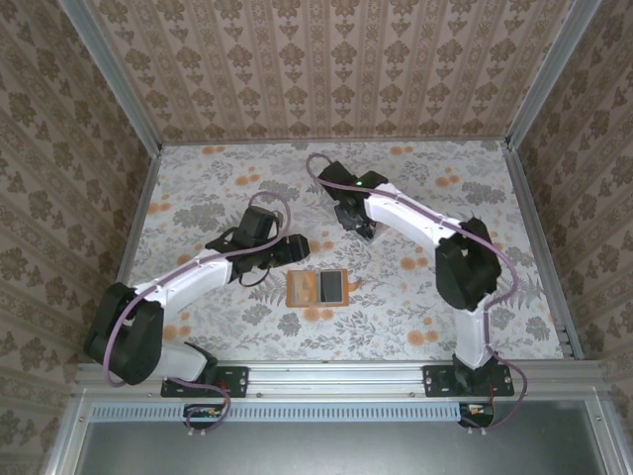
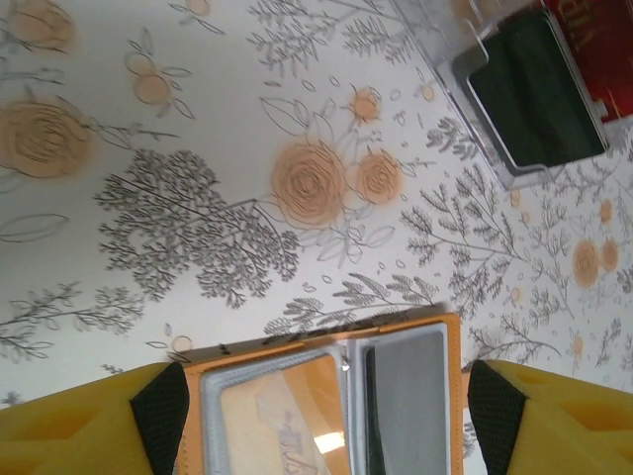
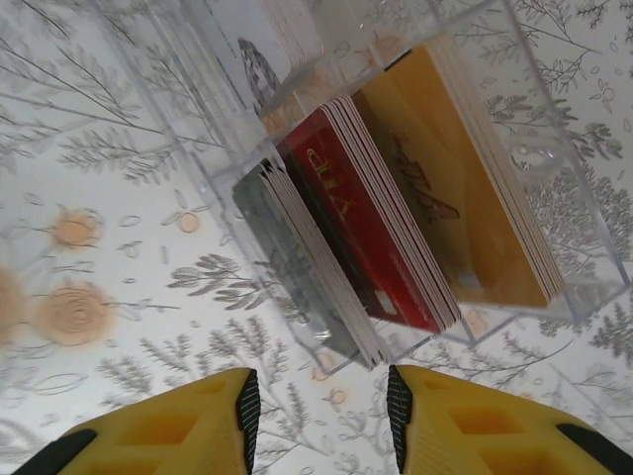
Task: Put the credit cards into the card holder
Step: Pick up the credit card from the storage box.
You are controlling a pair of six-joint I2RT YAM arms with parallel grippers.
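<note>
The orange-tan card holder [image 1: 317, 288] lies open flat on the table in front of the left arm. From the left wrist, the card holder [image 2: 316, 339] shows an orange-yellow card [image 2: 287, 416] in its left pocket and a dark grey card [image 2: 410, 396] in its right pocket. My left gripper [image 2: 326, 416] is open, hovering just short of the holder. More credit cards stand in a clear box: grey cards [image 3: 297, 257], red cards [image 3: 366, 228] and orange-yellow cards [image 3: 465, 178]. My right gripper [image 3: 321, 406] hangs open just short of the grey stack, holding nothing.
The clear plastic box [image 3: 584, 228] has divided compartments and sits under the right gripper [image 1: 358, 226] at mid table. The left wrist view also catches the box [image 2: 495, 158] beyond the holder. Metal frame rails [image 1: 138, 208] and patterned walls bound the flowered tabletop.
</note>
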